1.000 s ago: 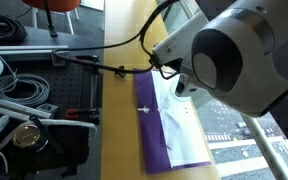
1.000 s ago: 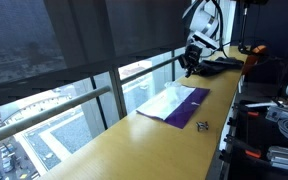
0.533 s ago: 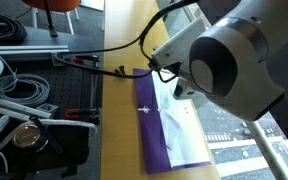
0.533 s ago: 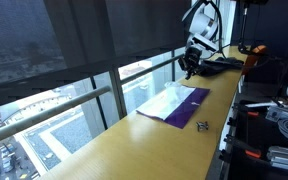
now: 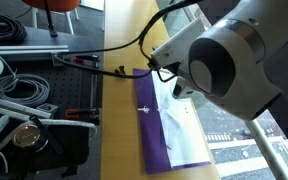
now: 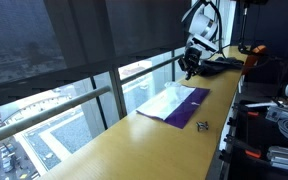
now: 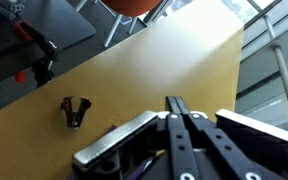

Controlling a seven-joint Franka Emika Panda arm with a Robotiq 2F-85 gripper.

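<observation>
My gripper (image 7: 174, 103) is shut with its two black fingers pressed together and nothing between them. It hovers over the wooden counter (image 7: 154, 60), near the far end of a purple cloth (image 6: 174, 104) with a white sheet on it. The gripper also shows in an exterior view (image 6: 189, 63). A small black clip (image 7: 77, 112) lies on the wood to the left of the fingers. In an exterior view the big arm hides the fingers, and the purple cloth (image 5: 164, 130) lies below it.
A small dark object (image 6: 201, 125) lies by the cloth's near edge. Black cables (image 5: 94, 62) run across the counter. Coiled cables and tools (image 5: 24, 95) fill the area beside it. The window glass and railing (image 6: 74, 100) border the other side.
</observation>
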